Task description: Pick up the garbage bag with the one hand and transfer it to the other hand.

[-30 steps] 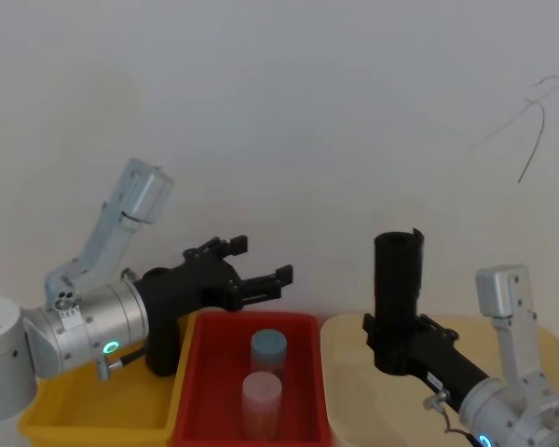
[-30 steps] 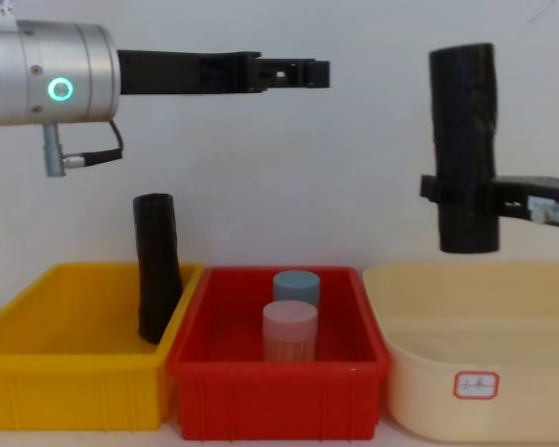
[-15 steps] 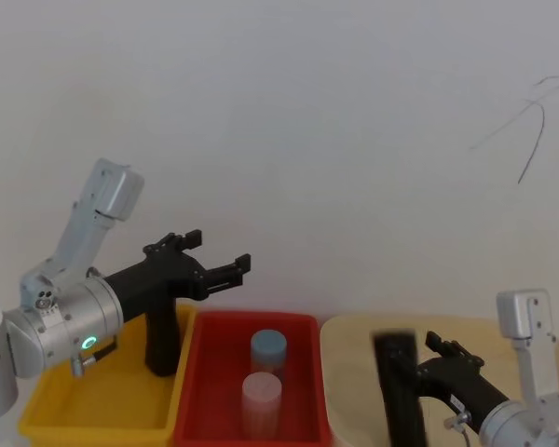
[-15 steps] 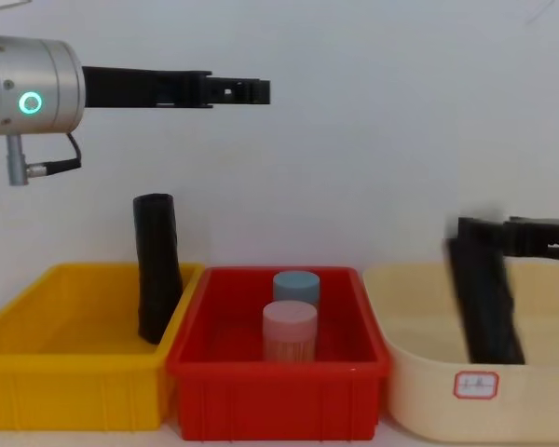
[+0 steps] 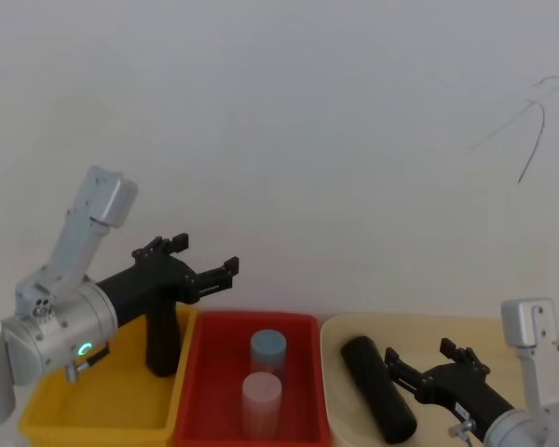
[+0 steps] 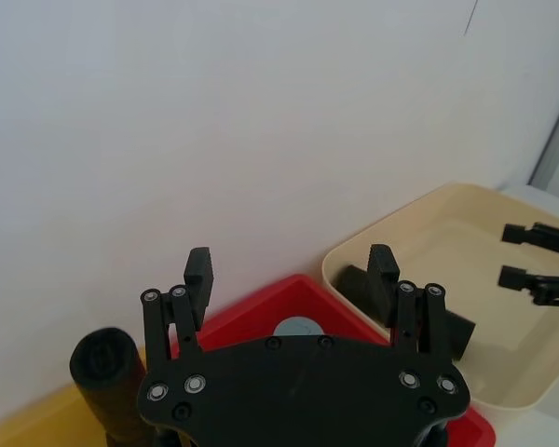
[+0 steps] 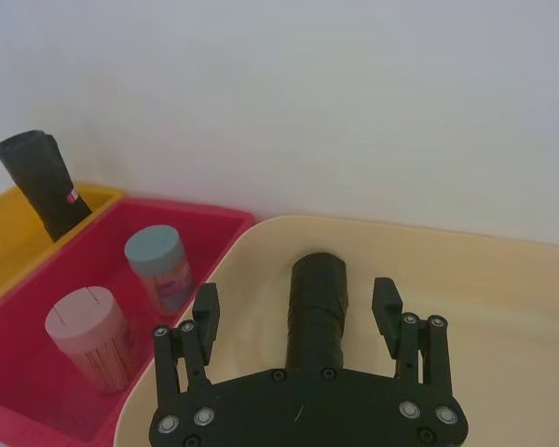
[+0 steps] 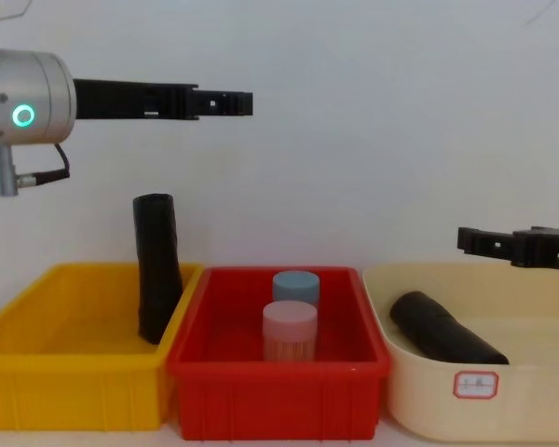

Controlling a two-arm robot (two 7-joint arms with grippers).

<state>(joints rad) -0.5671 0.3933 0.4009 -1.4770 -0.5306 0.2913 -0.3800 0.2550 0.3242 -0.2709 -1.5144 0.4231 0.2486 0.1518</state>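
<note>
In the cream tub point(image 8: 540, 410): I see the garbage bag point(image 8: 444, 329) lying loose by its left wall.
Left gripper point(image 8: 233, 102): high over the yellow bin point(image 8: 65, 391), jaws wide, empty.
Right gripper point(image 8: 475, 240): above the tub, jaws wide, empty.

The head camera looks down from above on three plastic bins in a row; the chest camera faces them level, side-on. Each wrist camera peers past its own tool. All share the red plastic bin point(image 5: 252, 372).
</note>
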